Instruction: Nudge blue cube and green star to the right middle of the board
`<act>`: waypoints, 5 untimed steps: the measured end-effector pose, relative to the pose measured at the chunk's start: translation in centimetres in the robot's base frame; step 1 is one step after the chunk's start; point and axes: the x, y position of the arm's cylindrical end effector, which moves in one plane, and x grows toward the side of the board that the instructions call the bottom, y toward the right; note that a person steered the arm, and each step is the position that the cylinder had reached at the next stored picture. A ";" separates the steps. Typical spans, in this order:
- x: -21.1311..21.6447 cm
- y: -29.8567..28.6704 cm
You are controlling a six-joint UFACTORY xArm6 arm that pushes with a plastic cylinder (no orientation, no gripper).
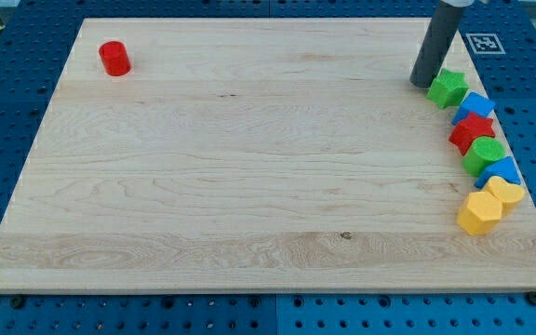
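Yellow hexagon (479, 213) nearest; my tip (422, 84) beside green star (448, 87)

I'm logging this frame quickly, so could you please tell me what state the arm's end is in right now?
No gripper fitted: the arm ends in a rod.
My tip holds nothing, sitting just left of the green star.

Green star (448, 87) lies flat by the view's right edge, blue cube (475, 105) touching it below-right.
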 end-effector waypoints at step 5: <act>-1.3 -6.5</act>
